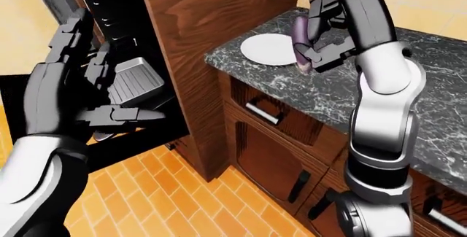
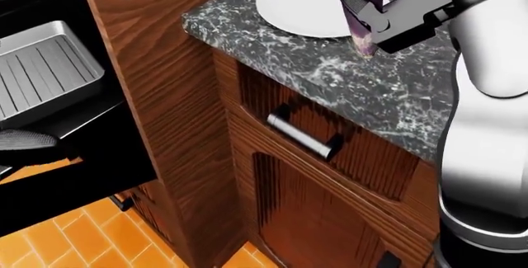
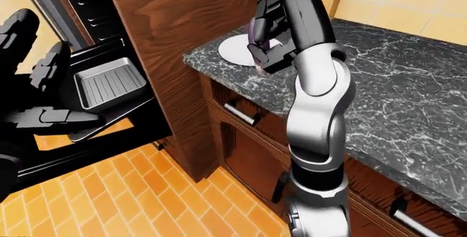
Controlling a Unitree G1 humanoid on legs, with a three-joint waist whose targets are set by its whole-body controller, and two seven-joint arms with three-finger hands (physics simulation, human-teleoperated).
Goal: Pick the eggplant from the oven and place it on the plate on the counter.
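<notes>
The purple eggplant (image 2: pixel 357 17) hangs upright in my right hand (image 1: pixel 315 43), whose fingers are closed round it. It is held just above the right edge of the white plate (image 2: pixel 295 5), which lies on the dark marble counter (image 1: pixel 409 84). Whether the eggplant's lower tip touches the counter I cannot tell. My left hand (image 1: pixel 102 84) is open and empty, fingers spread, in front of the open oven (image 1: pixel 109 7) at the left of the left-eye view.
A grey ribbed baking tray (image 2: pixel 41 70) sits on the oven's pulled-out rack above the lowered oven door (image 2: pixel 74 181). A tall wooden panel (image 1: pixel 204 40) separates oven and counter. Drawers with metal handles (image 2: pixel 304 135) lie under the counter. Orange tiled floor (image 1: pixel 190 204) lies below.
</notes>
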